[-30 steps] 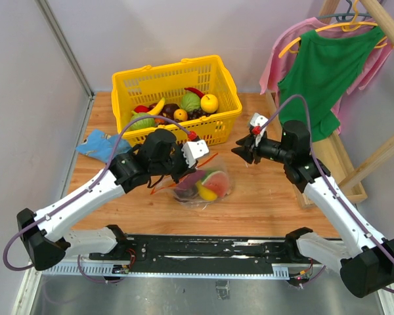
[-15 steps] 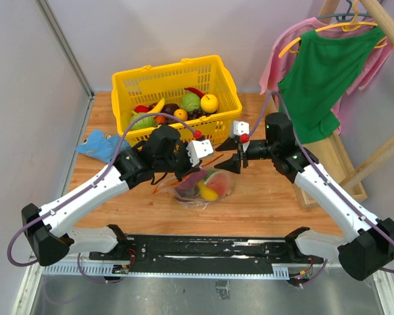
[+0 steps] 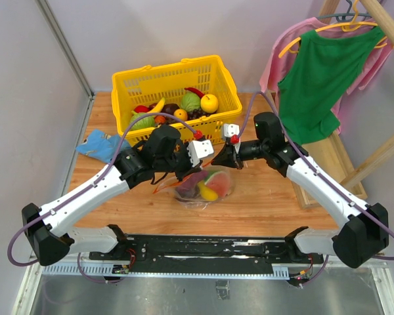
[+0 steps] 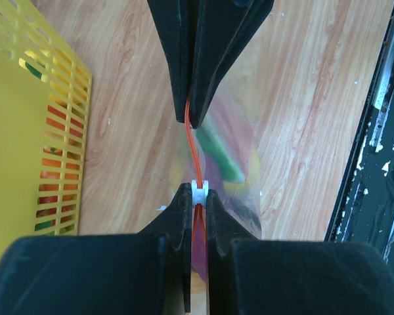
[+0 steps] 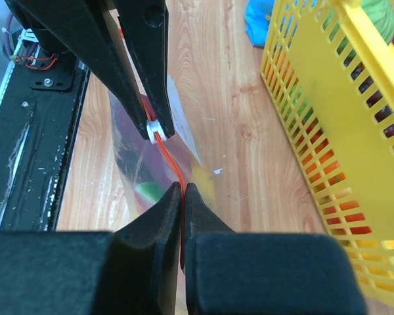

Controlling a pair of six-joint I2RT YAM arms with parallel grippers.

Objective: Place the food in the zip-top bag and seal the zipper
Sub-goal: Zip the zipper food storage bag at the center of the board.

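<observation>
The clear zip-top bag (image 3: 213, 196) hangs over the wooden table in front of the basket. Inside it are the red watermelon slice (image 3: 217, 179), the yellow fruit (image 3: 207, 192) and the dark purple piece (image 3: 190, 180). My left gripper (image 4: 197, 195) is shut on the zipper's white slider tab (image 4: 198, 191). My right gripper (image 5: 182, 189) is shut on the red-orange zipper strip (image 5: 171, 159) a short way from the slider. The two grippers face each other above the bag, the left (image 3: 198, 165) and the right (image 3: 220, 163). The strip (image 4: 190, 151) spans the short gap between them.
A yellow lattice basket (image 3: 177, 131) of toy fruit and a green cabbage stands just behind the bag; it shows in the right wrist view (image 5: 341, 131). A blue cloth (image 3: 98, 144) lies at the left. Green and pink clothes (image 3: 322, 79) hang on a wooden rack at the right.
My right gripper has moved left from open air to the bag and shut on the zipper strip. My left gripper has shifted slightly right, still at the bag's top.
</observation>
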